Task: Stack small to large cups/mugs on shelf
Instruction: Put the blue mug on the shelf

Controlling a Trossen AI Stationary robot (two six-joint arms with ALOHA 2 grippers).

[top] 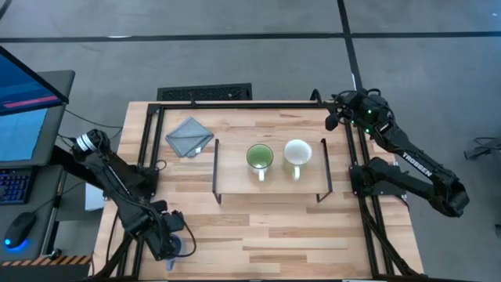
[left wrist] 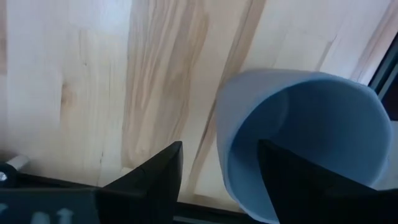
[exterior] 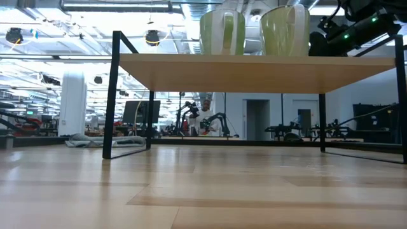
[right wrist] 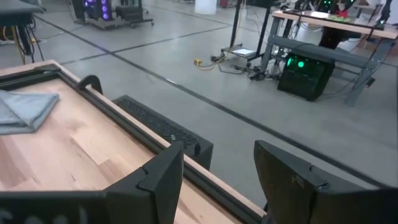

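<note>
**Two mugs on shelf, blue mug at table's near-left corner**

The green mug [top: 260, 158] and cream-white mug [top: 297, 153] stand side by side on the shelf [top: 235, 176]. The left gripper [left wrist: 217, 180], fingers partly open, straddles the blue mug's [left wrist: 305, 143] rim. The right gripper [right wrist: 217, 180], open and empty, waits above the table's far-right corner. A folded grey cloth [top: 189, 136] lies left of the shelf.

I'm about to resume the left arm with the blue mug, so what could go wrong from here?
1. The blue mug lies at the table's near left corner, with the left gripper straddling its wall, one finger inside; a slip could push it off the edge.
2. On the shelf, the green mug and white mug sit close together; placing beside them could knock one.
</note>
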